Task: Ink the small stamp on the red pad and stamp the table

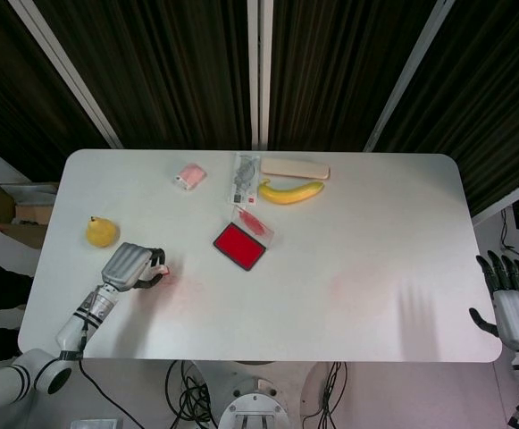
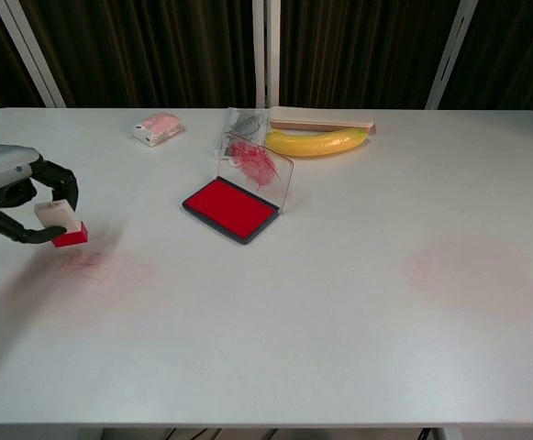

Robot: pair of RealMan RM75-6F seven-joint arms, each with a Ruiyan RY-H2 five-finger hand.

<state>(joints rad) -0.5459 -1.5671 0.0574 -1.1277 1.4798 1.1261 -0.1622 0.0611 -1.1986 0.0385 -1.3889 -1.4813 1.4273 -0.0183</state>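
My left hand (image 1: pixel 130 266) (image 2: pixel 14 192) holds the small stamp (image 2: pixel 61 223) over the table's front left part. The stamp has a pale grip and a red base; in the head view only a bit of it (image 1: pixel 162 268) shows past the fingers. It hangs just above faint red marks (image 2: pixel 90 266) on the table, and I cannot tell whether it touches. The red ink pad (image 1: pixel 238 246) (image 2: pixel 230 208) lies open mid-table, its clear lid (image 2: pixel 260 166) tilted up behind it. My right hand (image 1: pixel 514 302) hangs off the table's right edge, fingers spread, empty.
A banana (image 1: pixel 289 191) (image 2: pixel 317 141) and a pale flat block (image 1: pixel 294 167) lie at the back, with a clear packet (image 1: pixel 244 178) beside them. A pink wrapped item (image 1: pixel 188 176) (image 2: pixel 157 127) sits back left, a yellow pear (image 1: pixel 101 232) at the left edge. A cardboard box (image 1: pixel 18 213) stands off the table.
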